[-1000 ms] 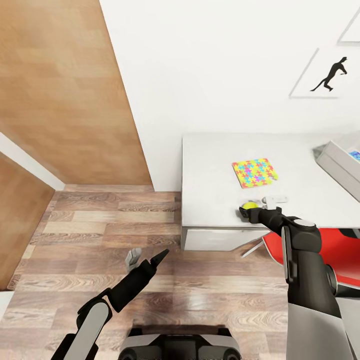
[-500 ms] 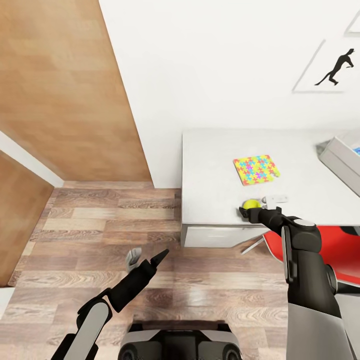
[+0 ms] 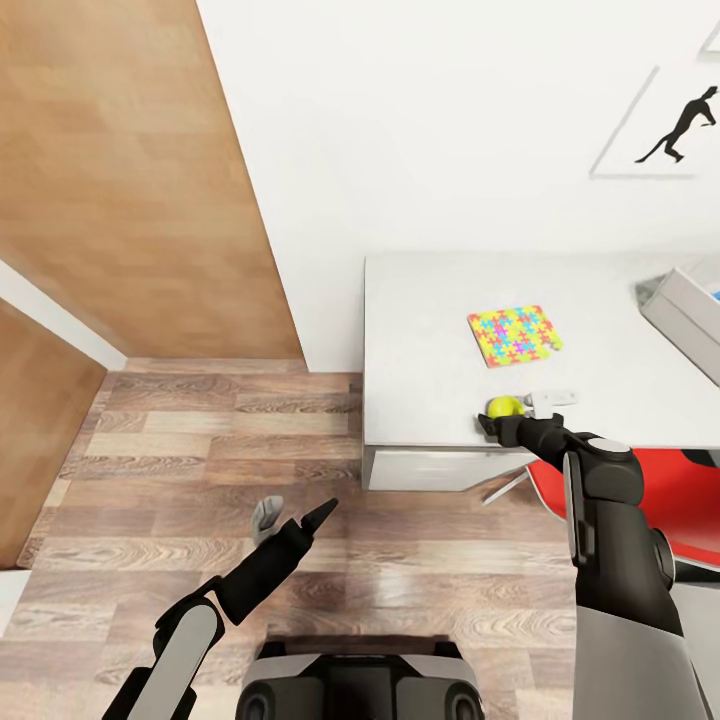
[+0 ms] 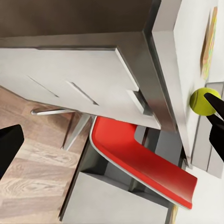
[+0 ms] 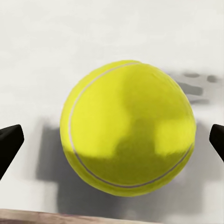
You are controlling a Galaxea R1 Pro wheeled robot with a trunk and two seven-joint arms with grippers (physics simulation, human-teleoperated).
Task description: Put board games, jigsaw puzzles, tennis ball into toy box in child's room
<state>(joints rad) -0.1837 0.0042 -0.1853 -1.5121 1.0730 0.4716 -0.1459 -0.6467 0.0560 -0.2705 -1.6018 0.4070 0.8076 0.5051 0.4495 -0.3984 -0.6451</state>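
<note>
Right gripper (image 3: 497, 420) was spread wide around the tennis ball (image 3: 503, 407), its fingers flanking the ball without touching it, at the near edge of the white table (image 3: 420, 340). Beyond the ball lay a jigsaw puzzle (image 3: 514, 336), with bare tabletop around it. Farther right sat the toy box (image 3: 685, 318), contents unclear. Left gripper (image 3: 292, 513) hung open over the wooden floor (image 3: 200, 440).

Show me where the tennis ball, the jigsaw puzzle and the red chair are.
tennis ball (image 5: 127, 128), right wrist view, middle of its yellow face
jigsaw puzzle (image 3: 514, 335), head view, centre of the colourful top
red chair (image 4: 140, 161), left wrist view, seat surface
</note>
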